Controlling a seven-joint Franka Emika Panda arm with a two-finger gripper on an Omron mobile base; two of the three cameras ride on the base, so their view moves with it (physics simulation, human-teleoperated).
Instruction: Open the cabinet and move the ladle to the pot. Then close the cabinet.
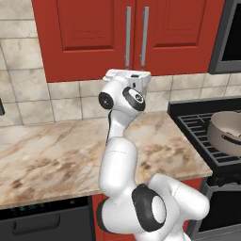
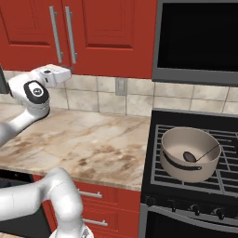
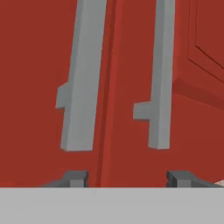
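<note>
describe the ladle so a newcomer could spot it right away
Find the black stove right of the marble counter. A grey pot sits on its grates. The ladle lies inside: dark oval bowl on the pot's floor, thin handle leaning up to the right rim.

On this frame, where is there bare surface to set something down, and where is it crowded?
The marble counter lies bare from the tiled backsplash to its front edge, bordered on its right by the stove. The arm rises over the counter's left part in the right base view. The stove grate is crowded: the pot with the ladle inside takes its middle.
</note>
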